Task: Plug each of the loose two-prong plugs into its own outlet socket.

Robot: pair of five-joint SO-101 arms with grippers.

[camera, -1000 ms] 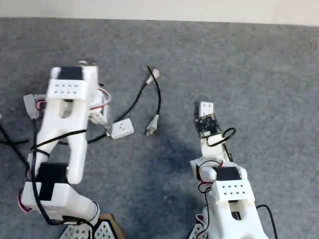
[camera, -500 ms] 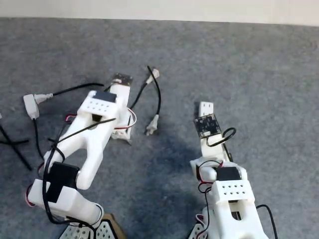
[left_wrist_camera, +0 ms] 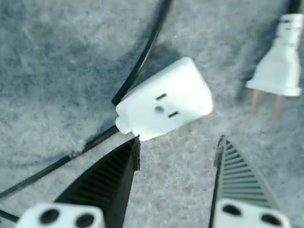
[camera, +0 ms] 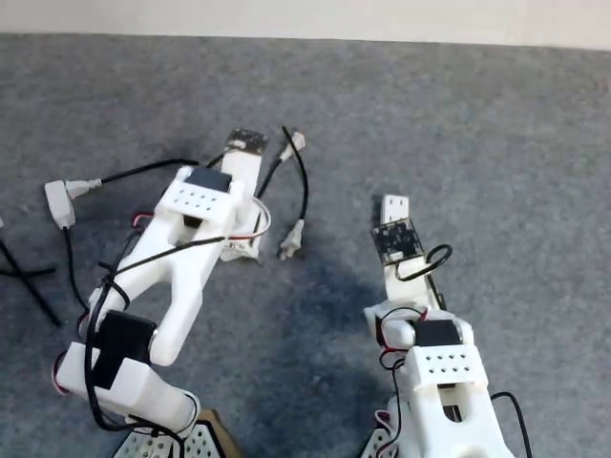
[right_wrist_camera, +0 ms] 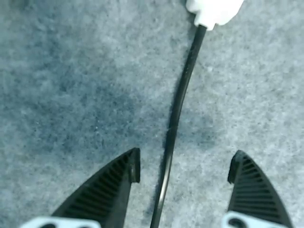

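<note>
left fingers (left_wrist_camera: 118, 171): spread wide, just short of the socket (left_wrist_camera: 164, 99)
right fingers (right_wrist_camera: 116, 178): apart too, straddling a cord (right_wrist_camera: 178, 114)
tip: centre on the socket, then clamp

Power still off: a white outlet socket (left_wrist_camera: 164, 99) lies on the grey carpeted worktop (left_wrist_camera: 57, 57) just ahead of the left end effector (left_wrist_camera: 178, 140). Its slotted face is turned up toward the spread fingers, and a black cord (left_wrist_camera: 142, 57) leaves its rear. Just beside it, off one fingertip, a white two-prong plug (left_wrist_camera: 280, 61) lies flat and unplugged, its bare prongs pointing back toward the end effector. A second loose plug (camera: 293, 143) lies farther out beyond that end effector, also on a black cord. Well off to the arm's outer side sits a second socket (camera: 59, 202), with a white plug (camera: 86, 187) meeting its upper end. Another cord (right_wrist_camera: 178, 109) runs between the parted fingers of the right end effector (right_wrist_camera: 185, 153) to a white moulded end (right_wrist_camera: 213, 10).
</note>
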